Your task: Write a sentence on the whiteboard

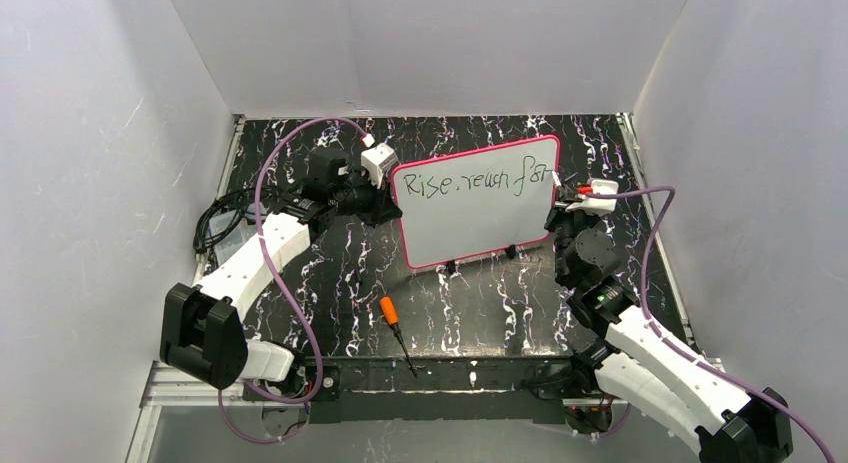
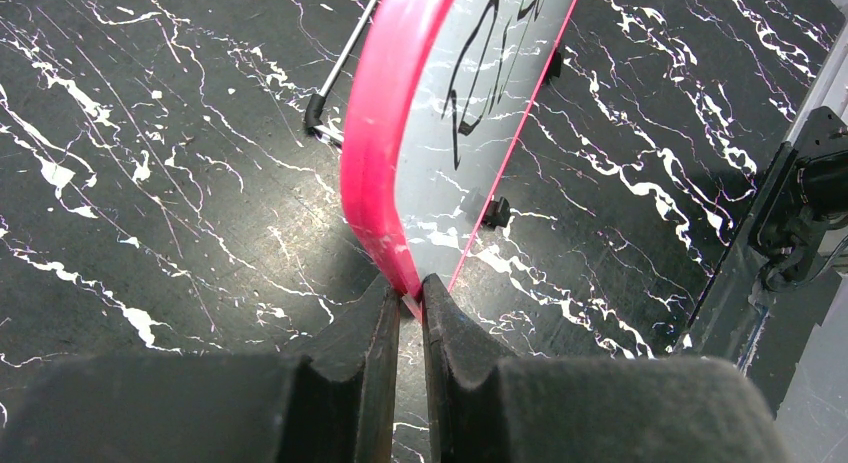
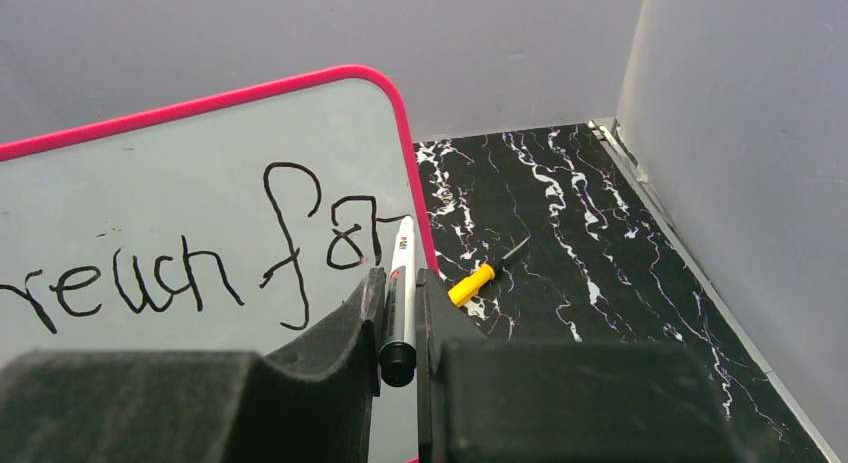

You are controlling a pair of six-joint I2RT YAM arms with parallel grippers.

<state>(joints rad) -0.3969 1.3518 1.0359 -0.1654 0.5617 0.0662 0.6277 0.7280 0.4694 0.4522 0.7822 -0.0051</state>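
Note:
The whiteboard stands upright mid-table, a pink frame round a pale face. The sentence reads "Rise, reach for" in one black line along the top. My left gripper is shut on the board's left edge; in the left wrist view its jaws pinch the pink frame. My right gripper is shut on a white marker, its tip at the board's right edge just after "for". The board fills the left of the right wrist view.
An orange-handled screwdriver lies in front of the board near the table's front edge. A yellow-handled screwdriver shows past the board's right edge. Black cables lie at the left. White walls enclose the black marbled table.

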